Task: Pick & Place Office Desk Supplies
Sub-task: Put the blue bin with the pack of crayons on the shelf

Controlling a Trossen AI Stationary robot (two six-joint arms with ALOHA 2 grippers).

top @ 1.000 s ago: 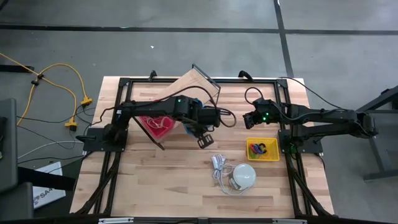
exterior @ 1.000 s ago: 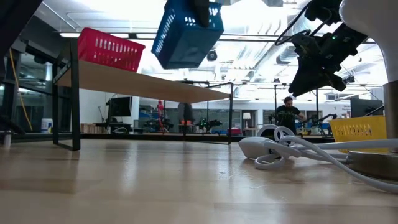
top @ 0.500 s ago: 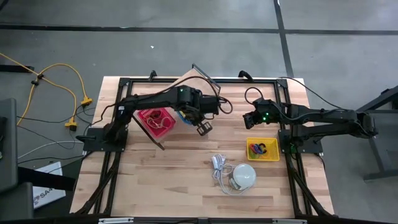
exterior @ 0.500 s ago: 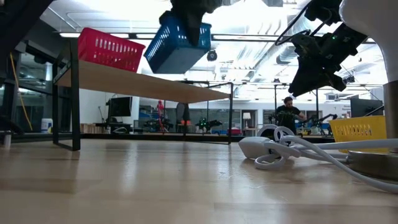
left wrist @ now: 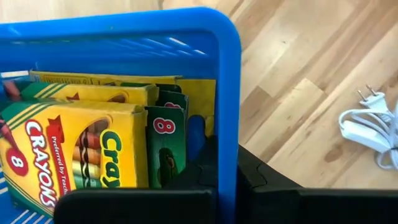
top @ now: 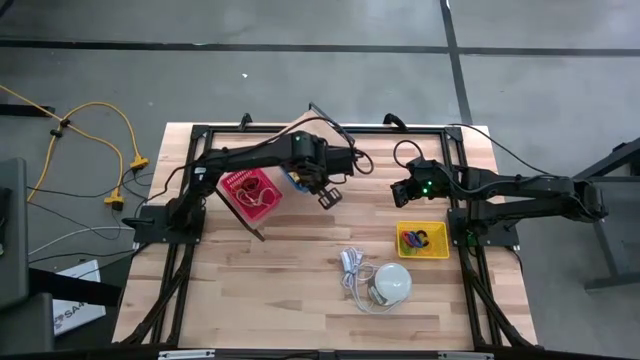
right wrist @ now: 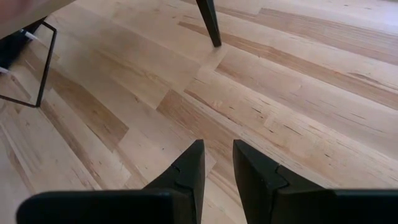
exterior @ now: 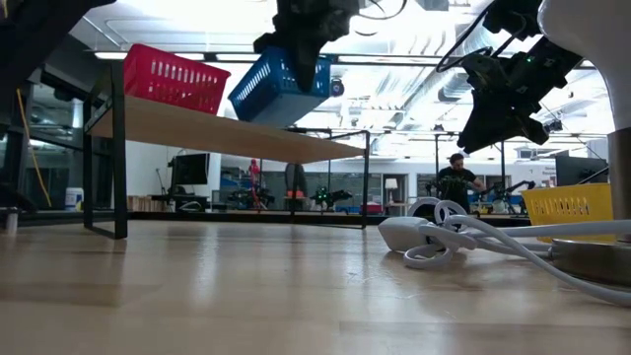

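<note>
Left gripper (left wrist: 225, 177) is holding the blue basket (left wrist: 229, 93) by its rim, fingers clamped tight on the plastic wall, one inside and one outside. The basket is hanging tilted in the air over the back of the table, just beside the red basket (top: 250, 193), which is sitting on the raised wooden shelf (exterior: 227, 131).

Inside the blue basket: crayon boxes (left wrist: 68, 152), at least three showing, yellow and green, packed on edge. Exact count is hidden by the rim.

Right gripper (right wrist: 216, 165) is waiting near the right side of the table, above bare wood, fingers parted a little and holding nothing.

Progress, as judged: the red basket is on the shelf with loose tan bands in it. The yellow tray (top: 422, 240) is resting on the table with small coloured clips inside, too small to count. The blue basket is not yet set down; placing it looks like the step in hand.

Count: three containers (one red, one blue, one yellow), one white dome with cord (top: 392, 283) lying at the front, two arms.
</note>
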